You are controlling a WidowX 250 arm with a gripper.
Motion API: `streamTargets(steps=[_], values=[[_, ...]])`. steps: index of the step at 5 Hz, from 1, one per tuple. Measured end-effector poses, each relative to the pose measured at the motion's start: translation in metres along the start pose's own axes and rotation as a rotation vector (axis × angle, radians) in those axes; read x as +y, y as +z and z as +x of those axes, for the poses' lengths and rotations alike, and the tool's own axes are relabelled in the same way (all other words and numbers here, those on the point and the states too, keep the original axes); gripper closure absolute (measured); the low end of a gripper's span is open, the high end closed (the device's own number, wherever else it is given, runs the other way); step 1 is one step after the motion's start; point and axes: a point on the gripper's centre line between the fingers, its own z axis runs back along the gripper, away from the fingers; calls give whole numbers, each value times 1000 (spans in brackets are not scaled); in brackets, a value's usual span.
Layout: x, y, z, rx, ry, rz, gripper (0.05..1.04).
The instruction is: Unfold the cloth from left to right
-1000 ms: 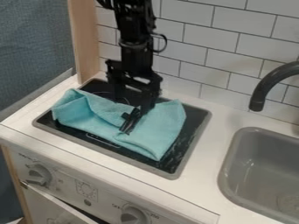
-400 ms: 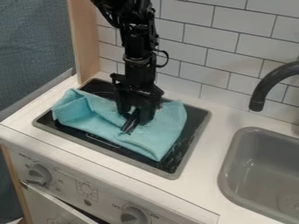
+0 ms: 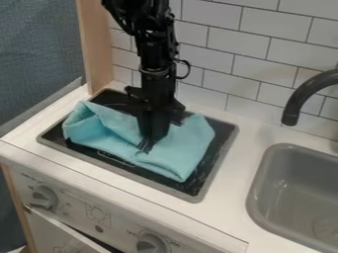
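The gripper [image 3: 147, 145] hangs down over the middle of the cooktop, its fingers together on the light blue cloth where two folded parts meet. The cloth [image 3: 188, 153] lies bunched and folded across the dark cooktop, with a raised fold at its left end and a flatter part pointing toward the front right. Part of the cloth behind the fingers is hidden by the gripper.
The cooktop [image 3: 216, 155] has a raised grey rim. To the right are a grey sink [image 3: 290, 192] and a black faucet [image 3: 310, 94]. A tiled wall [image 3: 241, 59] stands behind, a wooden post [image 3: 96, 49] at the back left.
The gripper has come lower and its fingers have drawn together on the cloth. The cloth has shifted slightly to the right.
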Motion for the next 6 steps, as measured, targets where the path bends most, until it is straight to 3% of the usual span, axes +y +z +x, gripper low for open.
streamTargets(steps=[2, 3, 4, 5, 6], values=[[0, 0, 0, -3, 1, 0, 1004], [-1, 13, 1, -36, 1, 3, 1015], [-1, 22, -1, -36, 3, 9, 1017], [-5, 44, 1, -89, 7, -10, 1019], [-11, 58, -1, -112, 12, -14, 1019]])
